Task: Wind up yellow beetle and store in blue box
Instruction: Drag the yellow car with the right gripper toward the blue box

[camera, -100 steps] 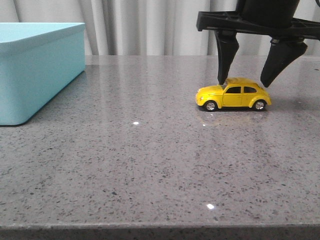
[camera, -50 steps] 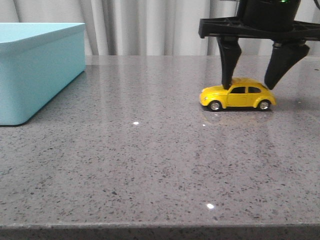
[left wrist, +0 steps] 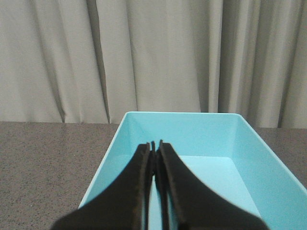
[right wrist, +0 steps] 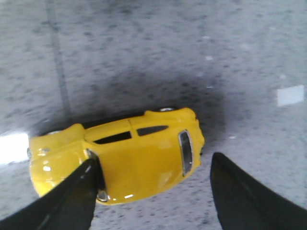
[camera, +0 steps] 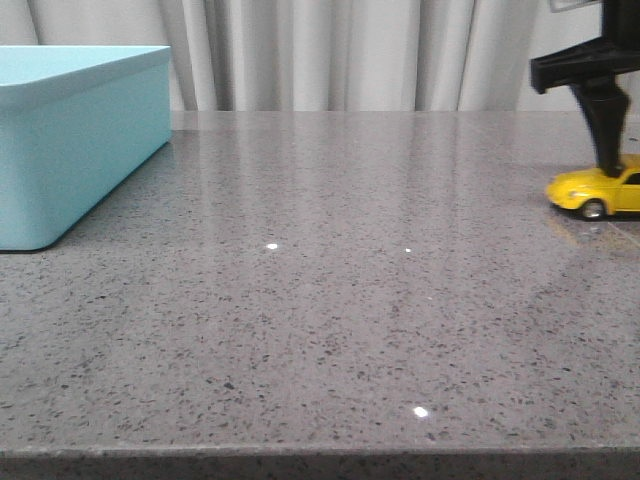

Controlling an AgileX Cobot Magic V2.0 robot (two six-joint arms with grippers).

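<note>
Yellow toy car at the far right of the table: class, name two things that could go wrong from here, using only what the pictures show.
1. The right tool is open. One finger presses the yellow toy car by its windscreen while the other stands clear, so the car may slip out sideways instead of winding.
2. The car sits at the right edge of the front view, far from the blue box. If released early, it might roll off somewhere unseen.
</note>
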